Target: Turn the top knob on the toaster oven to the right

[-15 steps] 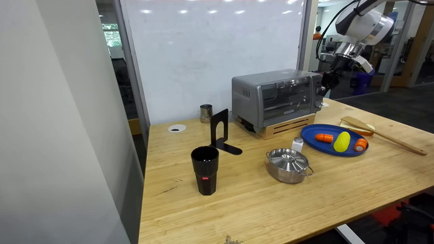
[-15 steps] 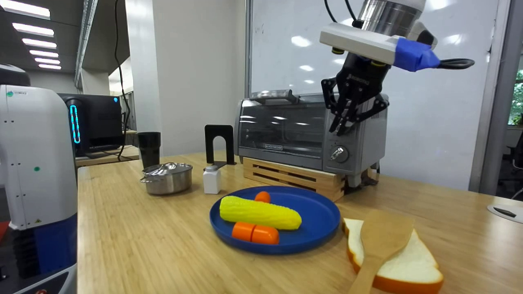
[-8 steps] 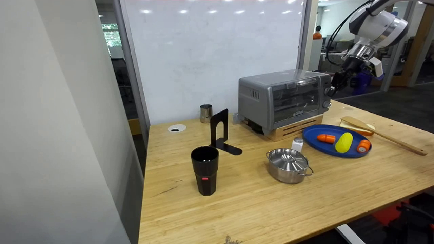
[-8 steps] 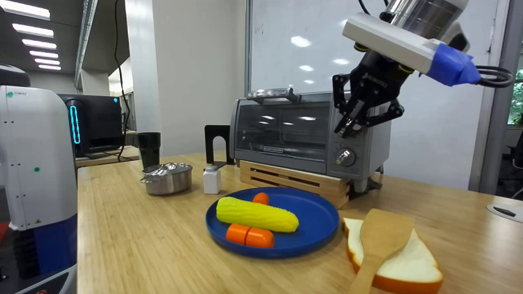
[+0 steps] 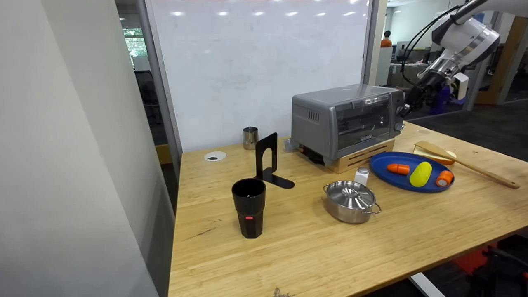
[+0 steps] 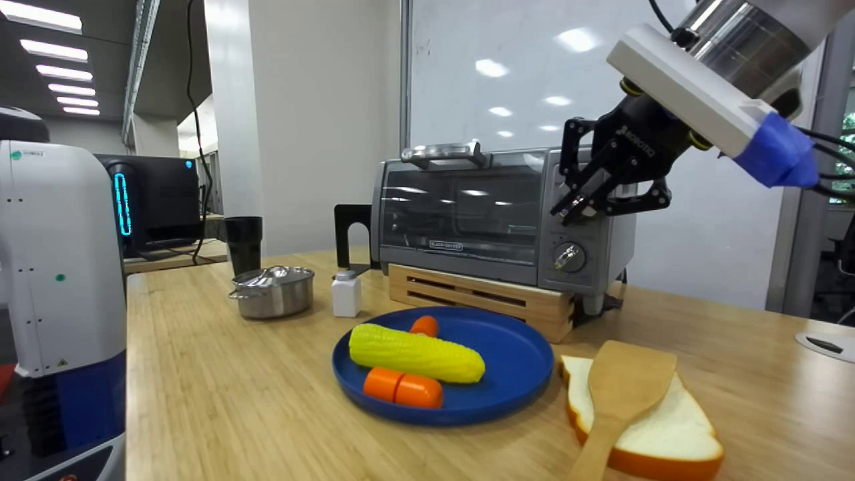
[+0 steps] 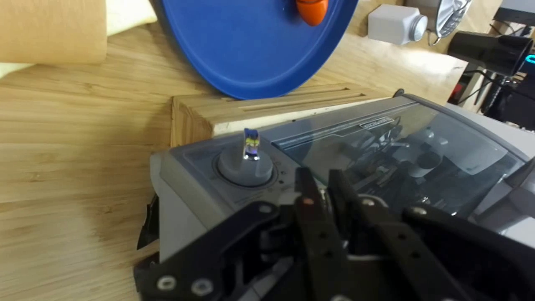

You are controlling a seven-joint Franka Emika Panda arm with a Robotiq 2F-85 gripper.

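The grey toaster oven [image 6: 461, 214] stands on a slatted wooden stand, its front facing the blue plate. It also shows in an exterior view [image 5: 342, 97]. My gripper [image 6: 568, 212] comes down tilted at the upper part of the control panel. In the wrist view its fingers [image 7: 321, 172] are close together, with the shiny grip of the top knob [image 7: 322, 193] between them. The fingers hide most of the top knob, so its pointing direction cannot be told. The bottom knob [image 7: 245, 161] is uncovered beside the fingers, and shows below them in an exterior view [image 6: 569, 256].
The blue plate [image 6: 528, 381] with toy corn and carrot pieces lies against the stand's front. Bread [image 6: 681, 427] under a wooden spatula [image 6: 631, 381] lies near it. A white shaker [image 6: 346, 295], steel pot [image 6: 277, 294], black bookend [image 5: 268, 165] and black cup [image 5: 249, 206] stand farther off.
My gripper has tilted over more while staying at the top knob. The oven and its stand have shifted and turned slightly along with it, and the blue plate has slid a little with them.
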